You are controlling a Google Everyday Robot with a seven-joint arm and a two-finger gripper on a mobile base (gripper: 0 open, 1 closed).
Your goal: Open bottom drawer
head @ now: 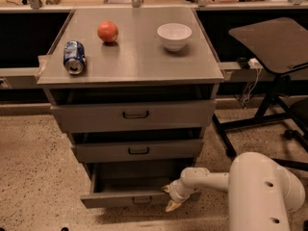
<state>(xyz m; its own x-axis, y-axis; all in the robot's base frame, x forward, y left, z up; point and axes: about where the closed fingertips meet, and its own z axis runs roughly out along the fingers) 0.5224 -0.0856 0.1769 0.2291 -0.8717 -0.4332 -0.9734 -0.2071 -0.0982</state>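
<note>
Reaching in from the lower right, our white arm (211, 179) holds the gripper (169, 198) against the right end of the bottom drawer (115, 199), at its front. The claw is spread. That drawer sits lowest in the grey cabinet, just above the speckled floor (33, 177), and stands partway out beyond the two fronts above it. On the cabinet top (139, 61) we see a can (74, 57) on its side, a red fruit (108, 32) and a white bowl (174, 35).
</note>
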